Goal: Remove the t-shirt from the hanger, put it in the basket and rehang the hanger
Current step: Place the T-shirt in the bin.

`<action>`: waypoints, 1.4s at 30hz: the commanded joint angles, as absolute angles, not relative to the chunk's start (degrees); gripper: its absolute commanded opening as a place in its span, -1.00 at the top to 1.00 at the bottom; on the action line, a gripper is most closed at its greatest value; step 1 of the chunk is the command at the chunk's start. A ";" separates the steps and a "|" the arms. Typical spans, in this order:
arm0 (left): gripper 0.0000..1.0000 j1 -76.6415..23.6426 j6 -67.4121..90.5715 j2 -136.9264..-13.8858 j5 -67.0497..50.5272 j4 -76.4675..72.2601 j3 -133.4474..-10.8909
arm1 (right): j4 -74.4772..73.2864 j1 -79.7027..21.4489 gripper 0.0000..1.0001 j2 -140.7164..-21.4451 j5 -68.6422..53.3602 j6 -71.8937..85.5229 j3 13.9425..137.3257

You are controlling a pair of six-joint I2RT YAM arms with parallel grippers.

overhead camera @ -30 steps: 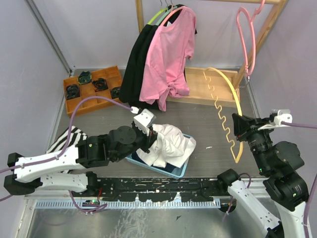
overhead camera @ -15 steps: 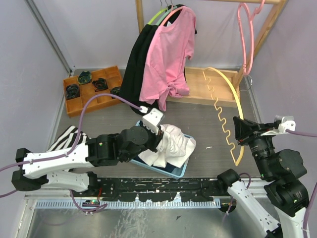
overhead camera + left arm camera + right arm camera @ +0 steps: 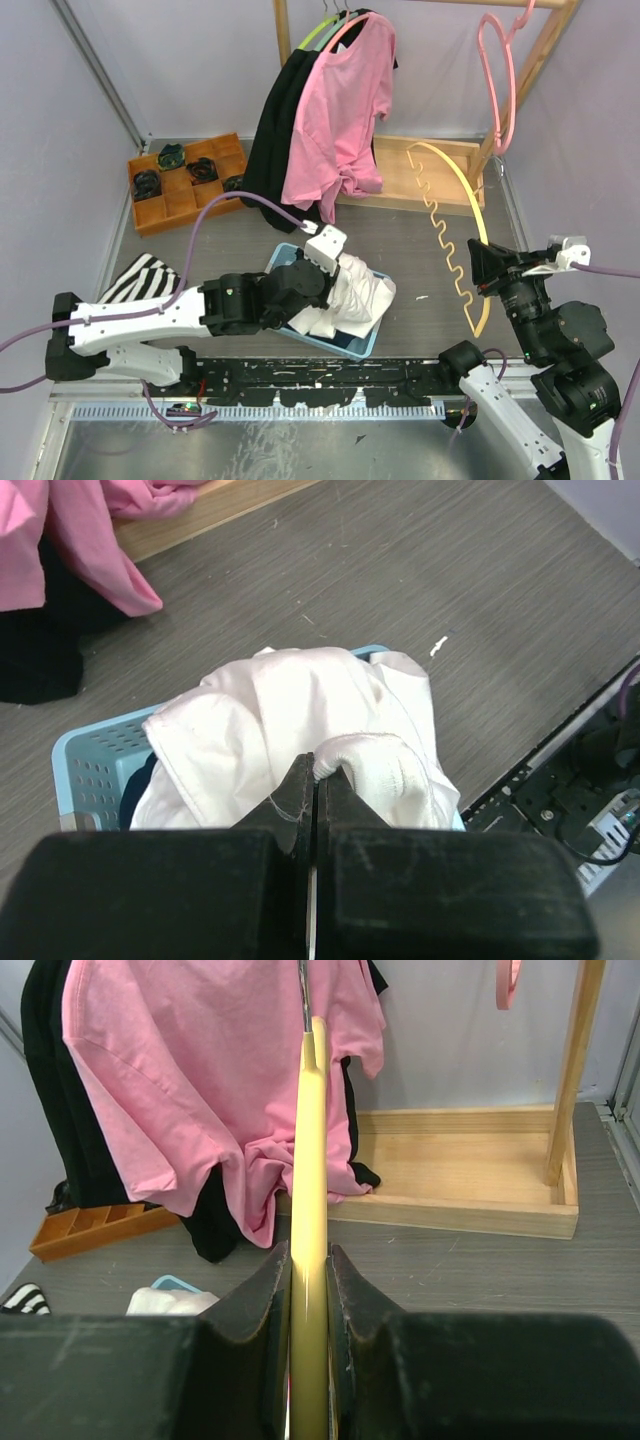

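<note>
On the grey table (image 3: pixel 450 570) you look far from done, with the shirt still to hang: your left pincer (image 3: pixel 316 780) is pinched shut on the white t-shirt (image 3: pixel 280 710) heaped in the blue basket (image 3: pixel 90 770) just below it, your right pincer (image 3: pixel 308 1260) clamps the bare yellow hanger (image 3: pixel 308 1110), and open tabletop lies ahead of it before the wooden rack (image 3: pixel 460 1175).

The white t-shirt (image 3: pixel 300 705) lies crumpled in a blue basket (image 3: pixel 90 770). The yellow hanger (image 3: pixel 308 1180) is bare, tilted, seemingly off the floor.

Orange tray (image 3: pixel 150 208) behind striped cloth (image 3: pixel 135 280), far left.
</note>
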State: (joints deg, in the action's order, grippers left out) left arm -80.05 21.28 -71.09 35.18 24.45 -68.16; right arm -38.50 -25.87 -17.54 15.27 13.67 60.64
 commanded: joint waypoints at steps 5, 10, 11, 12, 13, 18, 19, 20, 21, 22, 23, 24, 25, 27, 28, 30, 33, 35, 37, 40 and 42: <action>1.00 -80.33 22.95 -71.41 41.63 17.85 -59.86 | -32.59 -25.94 0.99 -18.74 13.51 14.84 61.67; 1.00 -80.34 22.86 -72.06 43.07 14.39 -56.02 | -30.84 -26.00 0.98 -19.88 13.51 14.84 61.40; 1.00 -80.33 23.04 -72.15 43.22 13.54 -55.05 | -30.74 -25.94 0.99 -20.16 13.18 14.92 61.29; 1.00 -80.33 23.47 -72.31 43.15 12.69 -54.12 | -30.45 -25.93 0.99 -20.21 13.11 15.14 60.90; 1.00 -80.33 23.87 -72.33 43.15 12.12 -53.50 | -29.84 -25.98 0.99 -20.03 12.03 15.38 60.19; 1.00 -80.19 26.94 -76.98 44.77 14.54 -53.59 | -27.81 -25.98 0.99 -19.05 10.76 15.30 58.50; 1.00 -80.16 27.40 -77.84 44.96 15.34 -54.04 | -27.93 -25.96 0.99 -19.15 10.58 15.26 58.54; 1.00 -80.11 27.68 -78.49 45.35 16.24 -54.44 | -27.91 -26.01 0.99 -19.02 10.11 15.29 58.42; 1.00 -80.07 28.07 -79.17 45.90 17.36 -55.05 | -27.75 -25.94 0.99 -18.80 9.91 15.37 58.01; 1.00 -79.95 28.46 -79.46 46.34 18.55 -55.47 | -27.80 -25.97 0.99 -18.54 9.78 15.38 57.76; 1.00 -79.73 28.55 -79.67 46.35 19.49 -55.72 | -27.87 -25.97 0.99 -18.30 9.82 15.24 57.55; 1.00 -79.33 28.65 -79.67 46.27 20.38 -55.93 | -28.30 -26.01 0.99 -18.19 9.84 15.07 57.59; 1.00 -79.03 28.92 -79.48 46.21 21.04 -56.06 | -28.84 -25.95 0.99 -17.95 9.80 14.89 57.86; 1.00 -78.57 28.72 -78.51 46.04 21.16 -55.68 | -29.59 -25.97 0.99 -17.28 9.33 14.79 58.22; 1.00 -78.41 28.21 -77.65 45.94 20.51 -55.19 | -29.19 -26.00 0.99 -16.80 9.04 14.79 58.14; 1.00 -77.76 27.14 -76.32 44.81 19.04 -54.06 | -29.27 -25.95 0.99 -16.80 8.65 14.78 58.33; 0.97 -76.22 26.23 -75.11 42.23 18.01 -53.16 | -29.86 -26.00 0.99 -17.29 7.89 14.92 58.79; 0.94 -75.43 26.06 -74.76 40.63 17.77 -52.87 | -30.05 -25.95 0.99 -17.30 7.50 15.23 58.65; 0.91 -75.01 26.08 -74.75 39.42 17.39 -52.44 | -29.94 -25.95 0.99 -17.04 7.73 15.38 58.31; 0.83 -74.40 26.66 -75.05 37.61 17.76 -52.29 | -30.32 -25.97 0.98 -17.24 8.28 15.38 58.70; 0.69 -74.28 27.09 -75.11 36.64 18.78 -52.58 | -30.98 -25.94 0.99 -17.26 8.47 15.37 59.11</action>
